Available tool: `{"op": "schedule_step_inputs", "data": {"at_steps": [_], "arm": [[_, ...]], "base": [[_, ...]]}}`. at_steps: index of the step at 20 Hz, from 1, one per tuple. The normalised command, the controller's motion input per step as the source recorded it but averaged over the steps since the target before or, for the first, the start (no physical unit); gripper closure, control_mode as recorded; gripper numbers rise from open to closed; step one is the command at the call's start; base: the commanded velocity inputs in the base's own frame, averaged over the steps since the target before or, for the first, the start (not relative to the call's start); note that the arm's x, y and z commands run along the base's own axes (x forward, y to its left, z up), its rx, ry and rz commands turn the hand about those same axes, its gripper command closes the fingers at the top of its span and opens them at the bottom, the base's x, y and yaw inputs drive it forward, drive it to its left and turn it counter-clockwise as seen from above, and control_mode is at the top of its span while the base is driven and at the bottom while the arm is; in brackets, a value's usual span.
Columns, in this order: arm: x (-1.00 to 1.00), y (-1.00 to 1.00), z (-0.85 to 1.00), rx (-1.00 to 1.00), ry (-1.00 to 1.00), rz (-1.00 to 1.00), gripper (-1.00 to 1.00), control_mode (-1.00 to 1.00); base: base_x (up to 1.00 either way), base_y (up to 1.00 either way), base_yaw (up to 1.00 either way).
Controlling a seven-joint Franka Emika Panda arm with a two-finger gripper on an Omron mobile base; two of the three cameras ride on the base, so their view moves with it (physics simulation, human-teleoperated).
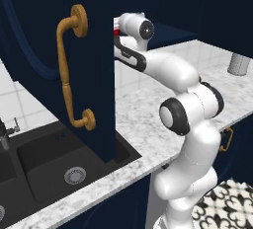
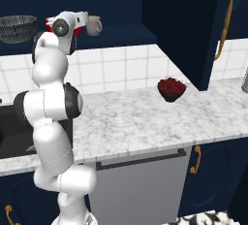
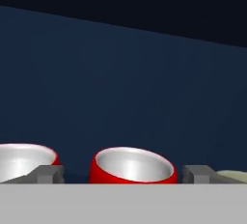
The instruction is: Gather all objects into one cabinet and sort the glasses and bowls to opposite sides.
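A small red cup (image 3: 131,166) stands on the shelf inside the open navy cabinet (image 2: 121,6), right between the two finger tips of the gripper (image 3: 123,174). The jaws are apart, one tip on each side of this cup, and I cannot tell if they touch it. A second red cup (image 3: 24,159) stands near it on one side, and a pale rim on the other side is probably the beige-grey mug (image 3: 234,175). In the right base view the mug (image 2: 94,25) stands beside the hand on the same shelf, and the patterned bowl (image 2: 17,27) stands well apart at the far left end. So I judge that gathering is mostly done and the bowl has its own side; what is left seems to be arranging the cups close to the mug. The left base view shows the open cabinet door (image 1: 74,75) with its brass handle (image 1: 69,75), hiding the shelf. The right base view also shows a dark bowl of red fruit (image 2: 171,88) on the counter (image 2: 145,117).
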Motion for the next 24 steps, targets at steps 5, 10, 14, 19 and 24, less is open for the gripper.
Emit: {"op": "schedule_step_inputs", "data": {"at_steps": [5, 10, 14, 19, 24], "arm": [[-0.69, -0.17, -0.13, 0.00, -0.11, 0.00, -1.00, -1.00], [-1.00, -0.76, -0.26, 0.08, 0.00, -0.01, -1.00, -1.00], [-1.00, -0.99, 0.00, 0.18, 0.04, 0.00, -1.00, -1.00], [-1.00, -0.96, -0.41, 0.07, 0.23, 0.00, -1.00, -1.00], [-1.00, -0.81, -0.97, -0.03, 0.47, 0.00, -1.00, -1.00]], "base": [[0.00, 0.00, 0.00], [0.00, 0.00, 0.00], [0.00, 0.00, 0.00], [0.00, 0.00, 0.00], [0.00, 0.00, 0.00]]}}
